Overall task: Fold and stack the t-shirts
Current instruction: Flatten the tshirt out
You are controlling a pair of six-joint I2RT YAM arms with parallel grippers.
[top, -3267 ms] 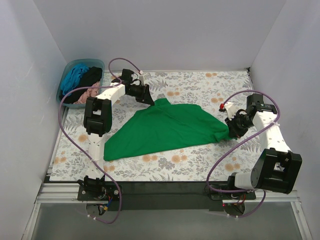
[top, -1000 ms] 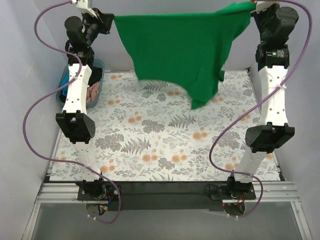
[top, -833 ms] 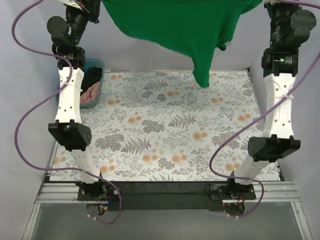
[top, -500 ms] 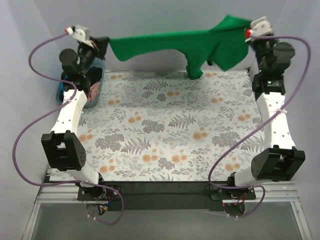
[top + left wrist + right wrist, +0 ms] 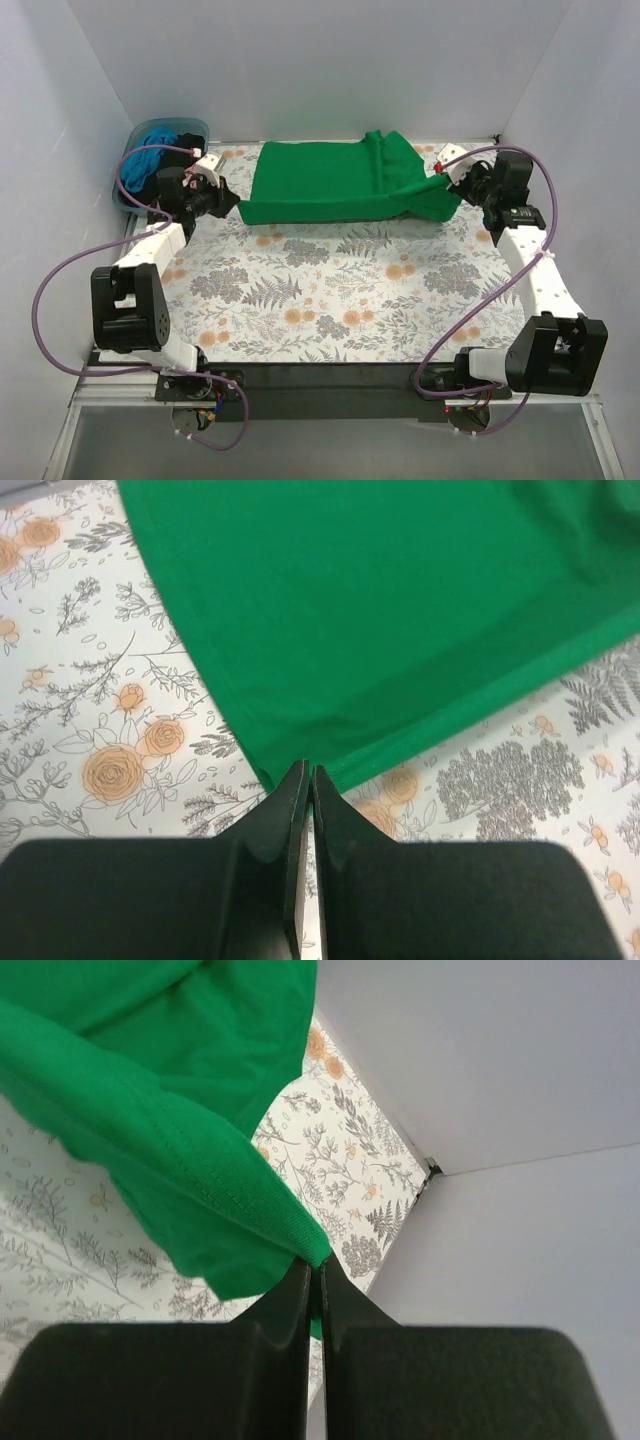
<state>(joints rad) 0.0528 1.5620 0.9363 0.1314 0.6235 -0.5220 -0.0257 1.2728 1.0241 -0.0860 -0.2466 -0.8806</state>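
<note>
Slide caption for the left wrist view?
Left pincer shut on a corner of the green t-shirt, floral tablecloth beneath.

1 high camera is looking down over the tablecloth [image 5: 330,290]. 2 wrist cameras are looking close, apparently sharing the green t-shirt [image 5: 380,600].

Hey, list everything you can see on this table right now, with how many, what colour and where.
green shirt: one, bright green, spread along the far side of the table
tub: one, pale blue, far left corner
blue cloth: one bundle, teal-blue, in the tub
black cloth: one bundle, black, in the tub
tablecloth: one, grey and orange floral, covers the table
cables: two, purple, looping beside each arm
arms: two, white and black, based at the near edge
left tool: shut on the shirt's left corner
right tool: shut on the shirt's right end
</note>
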